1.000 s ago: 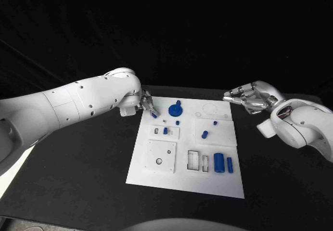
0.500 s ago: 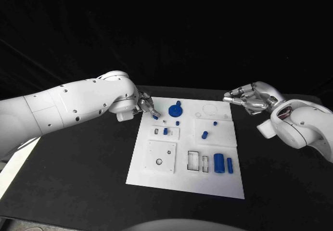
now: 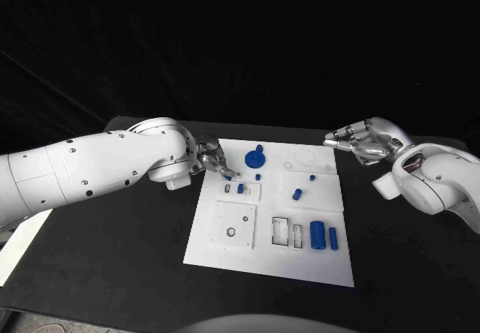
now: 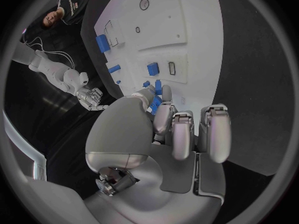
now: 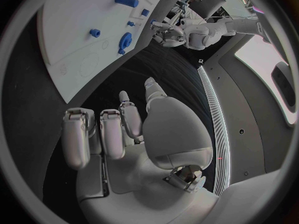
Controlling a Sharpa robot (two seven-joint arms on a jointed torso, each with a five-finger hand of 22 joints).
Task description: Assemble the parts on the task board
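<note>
- Parts are lying on the board (image 3: 262,260) mid-worktop; one small blue part (image 3: 228,177) is sitting pinched in the left hand (image 3: 212,159) over the board's far-left corner.
- Lowering it squarely over a slot (image 3: 228,189) seems wise, avoiding the gear (image 3: 254,160).
- Empty slots are beside a peg (image 3: 239,187) and cylinder (image 3: 315,234).
- Right hand (image 3: 362,142) is hovering beside the board, fingers curled, holding nothing.

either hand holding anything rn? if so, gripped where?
Left hand pinches a small blue part between thumb and fingertips, over the board's far left edge; where exactly on the part can't be told. Right hand holds nothing, fingers curled in, off the board.
</note>
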